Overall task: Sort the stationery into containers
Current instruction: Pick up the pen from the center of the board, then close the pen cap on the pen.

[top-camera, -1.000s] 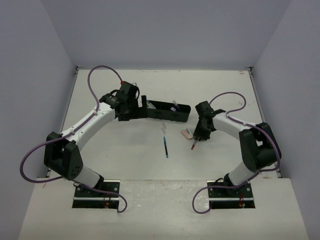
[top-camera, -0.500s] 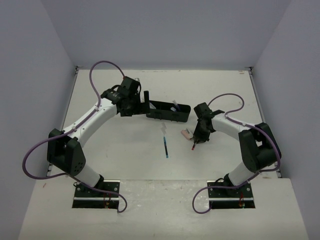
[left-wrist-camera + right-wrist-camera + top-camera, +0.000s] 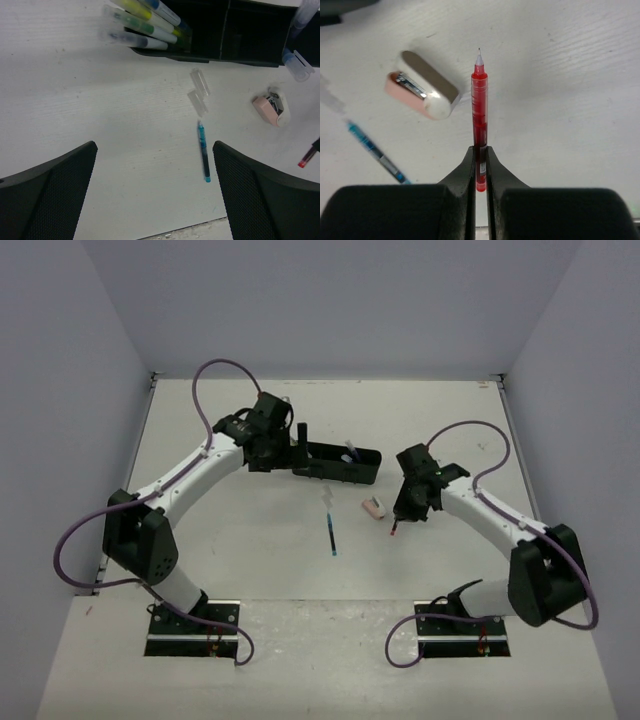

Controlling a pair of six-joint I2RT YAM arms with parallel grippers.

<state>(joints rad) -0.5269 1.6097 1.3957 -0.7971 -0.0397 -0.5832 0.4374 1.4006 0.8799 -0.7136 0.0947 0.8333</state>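
While the right gripper (image 3: 480,150) pinches the red pen (image 3: 479,100) near its back end, jaws pressed tight on the barrel, we see the fine tip pointing away from the wrist over the white table (image 3: 230,540); we cannot tell whether the tip touches the surface. The pen's rear end shows between the gripper's own fingers. Just beside the pen lies the pink and white stapler, on the table in front of the black organizer tray (image 3: 224,30) and outside it. Its side shows bare metal works. A blue pen (image 3: 204,159) lies loose on the table near the middle, well apart from the tray, with two clear caps (image 3: 199,90) between it and the tray's front wall. The left gripper (image 3: 155,195) hangs by the tray's left end, fingers spread wide and holding nothing; only the black inner pads enter its wrist view, at the bottom corners. A bundle of yellow-green and clear pens (image 3: 145,22) sticks out of the tray's left compartment, cut off by the top edge, so we cannot count them. Another clear barrel (image 3: 302,17) at the tray's right end is also cropped.
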